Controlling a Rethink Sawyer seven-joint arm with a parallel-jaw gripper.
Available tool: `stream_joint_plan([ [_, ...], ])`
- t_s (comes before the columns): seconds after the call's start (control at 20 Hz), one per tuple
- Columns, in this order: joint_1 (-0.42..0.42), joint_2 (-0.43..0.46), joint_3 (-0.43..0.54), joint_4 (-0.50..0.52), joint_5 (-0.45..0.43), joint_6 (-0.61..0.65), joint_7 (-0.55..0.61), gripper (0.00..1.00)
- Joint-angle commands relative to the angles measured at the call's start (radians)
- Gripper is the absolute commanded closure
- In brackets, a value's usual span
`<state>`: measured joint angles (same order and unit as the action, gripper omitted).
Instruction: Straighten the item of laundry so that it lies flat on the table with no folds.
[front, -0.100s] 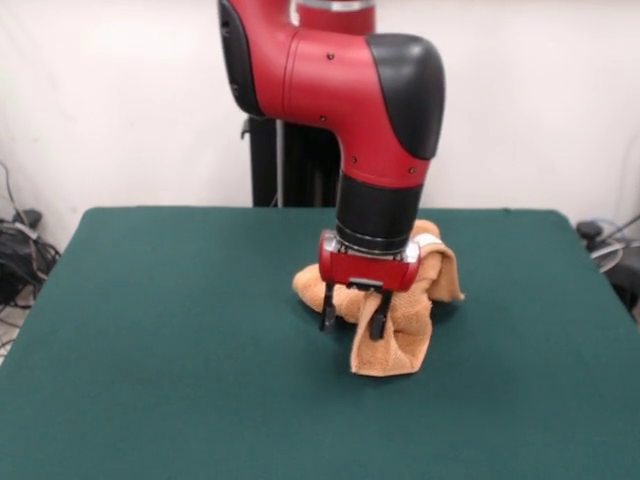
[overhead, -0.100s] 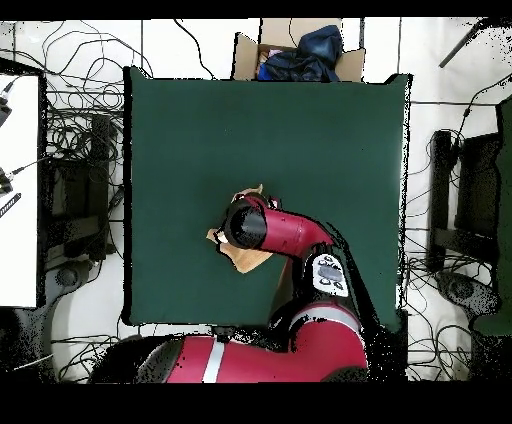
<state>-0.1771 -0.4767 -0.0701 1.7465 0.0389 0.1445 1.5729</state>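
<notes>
Front view: one crumpled towel (front, -0.100s: 400, 335), one tool (front, -0.100s: 353, 322) above.

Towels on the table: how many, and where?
1. A single crumpled towel lies bunched under the gripper, a little right of the table middle in the front view. The arm covers most of it from overhead, so anything beneath stays unseen.
</notes>
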Motion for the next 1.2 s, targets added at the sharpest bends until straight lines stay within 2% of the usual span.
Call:
stream_joint_plan([
  [0.05, -0.007, 0.033, 0.086, 0.044, 0.073, -0.035, 0.258, 0.0],
  [0.35, -0.008, 0.032, 0.087, 0.046, 0.077, -0.037, 0.247, 0.0],
  [0.4, -0.008, 0.032, 0.087, 0.047, 0.078, -0.037, 0.247, 1.0],
  [1.05, -0.001, 0.025, 0.079, 0.037, 0.062, -0.041, 0.229, 1.0],
  [1.15, 0.031, -0.004, 0.034, 0.012, 0.036, -0.04, 0.202, 1.0],
  [1.2, 0.052, -0.015, 0.001, -0.001, 0.03, 0.003, 0.185, 1.0],
])
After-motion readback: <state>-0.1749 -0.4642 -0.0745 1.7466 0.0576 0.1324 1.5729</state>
